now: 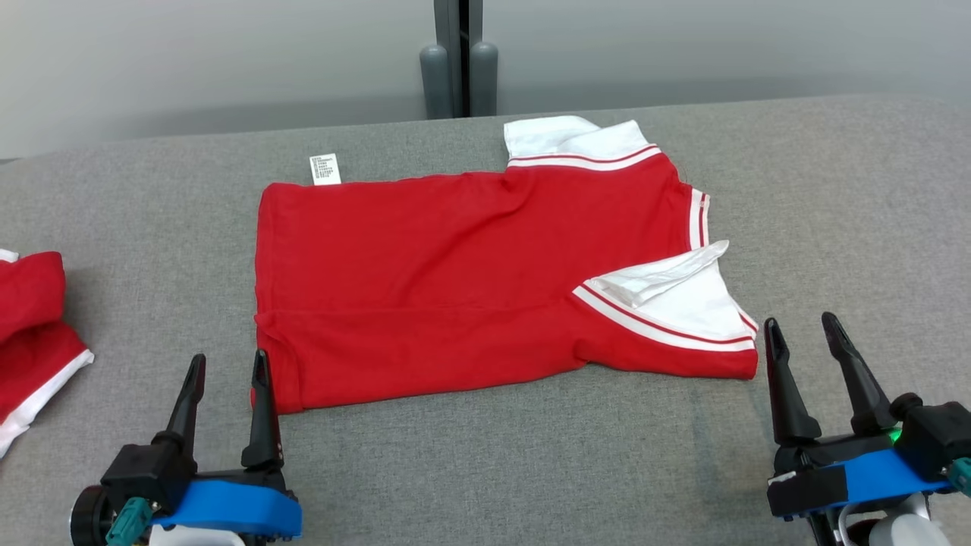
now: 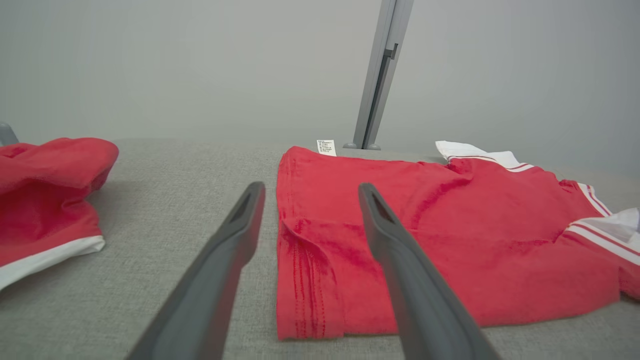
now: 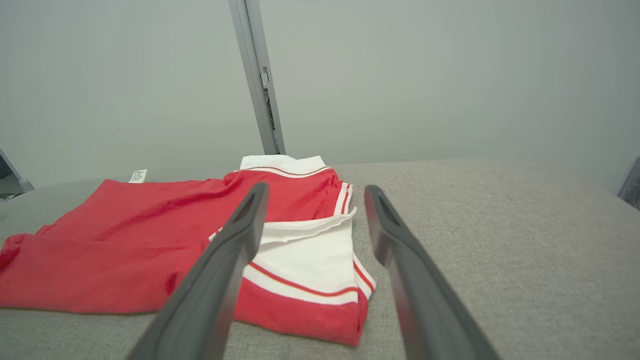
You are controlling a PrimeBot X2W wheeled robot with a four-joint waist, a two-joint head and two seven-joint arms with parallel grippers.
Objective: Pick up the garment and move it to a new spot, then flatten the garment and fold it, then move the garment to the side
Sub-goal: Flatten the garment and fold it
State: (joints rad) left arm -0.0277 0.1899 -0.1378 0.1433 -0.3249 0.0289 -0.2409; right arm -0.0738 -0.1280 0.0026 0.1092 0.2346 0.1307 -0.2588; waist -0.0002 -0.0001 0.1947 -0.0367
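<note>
Head view first: red garment point(image 1: 470, 280) spread near the middle of the grey surface point(image 1: 531, 455), already doubled over into a rough rectangle, well apart from a second red garment point(image 1: 30, 326) bunched at the surface's left edge. Looks like soft knit: light, limp, nothing stiff or breakable, likely to sag and unfold if lifted by a single point. Not slippery against the woven surface, so probably drags rather than slides. Best taken at the two near corners together, pinching through all layers: near-left hem corner for the left pincer point(image 1: 230, 356), near-right corner below the near white panel point(image 1: 690, 307) for the right pincer point(image 1: 800, 320). Worth avoiding the loose white flap on its own, liable to peel open.

Long axis running left to right across the head view, roughly parallel to the surface's near edge. Hem end toward the robot's left. White-trimmed end, the neck end by the look of it, toward the right, with a far white panel point(image 1: 569, 136) poking past the far edge. Small care label point(image 1: 325, 168) sticking out beyond that far edge near the left end.

Left pincer spread wide, holding nothing, right at the garment's near-left corner; in the left wrist view, straddling that corner's edge, hovering above the cloth, not touching it. Right pincer likewise wide apart and empty, just beside the near-right corner.
</note>
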